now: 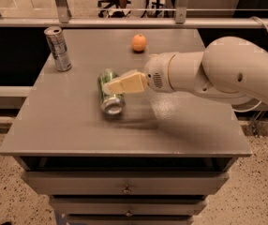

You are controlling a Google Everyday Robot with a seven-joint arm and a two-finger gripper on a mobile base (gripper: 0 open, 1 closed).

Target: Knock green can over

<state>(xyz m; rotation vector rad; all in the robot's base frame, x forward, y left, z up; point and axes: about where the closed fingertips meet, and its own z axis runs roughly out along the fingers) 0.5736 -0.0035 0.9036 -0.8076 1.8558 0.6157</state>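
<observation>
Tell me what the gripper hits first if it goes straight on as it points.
The green can, lying on its side: the gripper points toward the picture's left with its tip over the can's body, perhaps touching; depth is unclear. Beyond it that line shows only table.

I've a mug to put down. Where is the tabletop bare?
Bare: the front strip before the green can, and the left side in front of the silver can. Crowded: the middle, where the gripper sits over the green can, orange behind.
</observation>
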